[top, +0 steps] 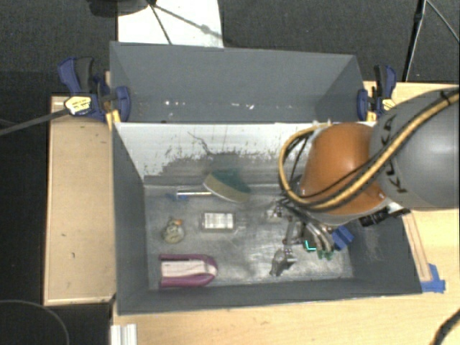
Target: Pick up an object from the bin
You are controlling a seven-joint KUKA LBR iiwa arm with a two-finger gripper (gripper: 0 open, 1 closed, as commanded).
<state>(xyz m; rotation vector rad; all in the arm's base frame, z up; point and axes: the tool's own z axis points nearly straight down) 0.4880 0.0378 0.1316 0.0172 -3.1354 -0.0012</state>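
Down low inside the grey metal bin (133, 214), the pincer (280, 263), tips just above bare, scratched floor. Above and to its right, the arm's orange cover (338, 167) with looped cables. Open or closed: impossible to tell from here, the tips reading only as one dark shape. Nothing visible in its grip. Nearest to it, just to the right, a small teal bit (310, 246), and a little farther right a blue piece (343, 237), partly under the wrist. To the left and slightly farther back, a small clear packet (218, 221); beyond that, farther left, a little round thing (173, 229). Left and a touch nearer the front wall, a purple and white pouch (188, 270). Well behind and to the left, a green oval sponge (228, 185) with a thin blue stick (181, 193) beside it.
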